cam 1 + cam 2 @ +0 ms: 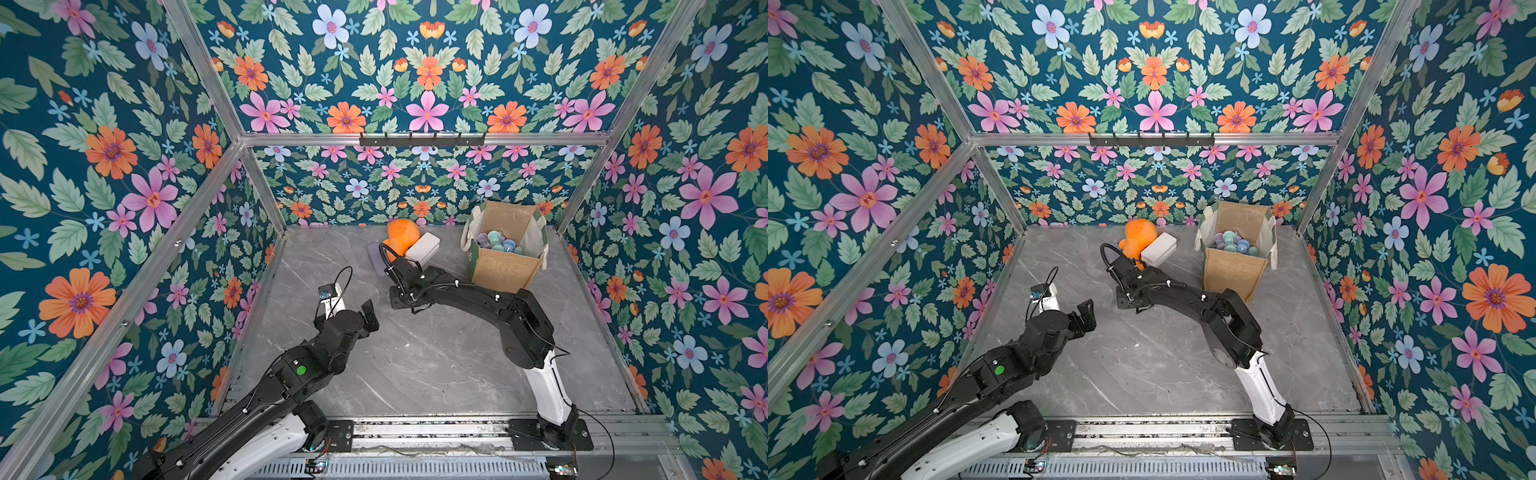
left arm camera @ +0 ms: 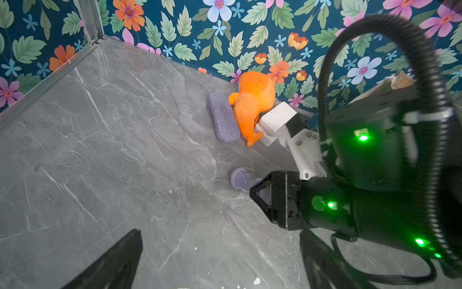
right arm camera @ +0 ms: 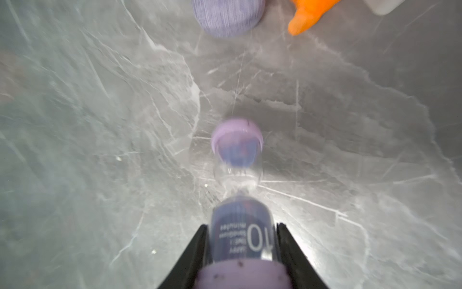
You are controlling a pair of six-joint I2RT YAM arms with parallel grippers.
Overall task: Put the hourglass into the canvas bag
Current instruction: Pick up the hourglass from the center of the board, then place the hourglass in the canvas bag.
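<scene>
A purple-capped hourglass (image 3: 236,140) with blue sand lies low over the grey marble table, and my right gripper (image 3: 241,226) is shut on its near bulb. From the left wrist view, the hourglass (image 2: 240,181) pokes out of the right gripper (image 2: 260,194). In both top views the right arm's wrist (image 1: 409,284) hides it. The canvas bag (image 1: 505,266) (image 1: 1233,270) stands upright and open at the back right, with several pastel hourglasses inside. My left gripper (image 1: 370,318) (image 2: 220,262) hangs open and empty over the table's left middle.
At the back wall, left of the bag, sit an orange plush toy (image 1: 401,237), a white box (image 1: 423,248) and a grey-purple fabric case (image 2: 223,117). Floral walls and aluminium frame posts (image 1: 257,183) close in the table on three sides.
</scene>
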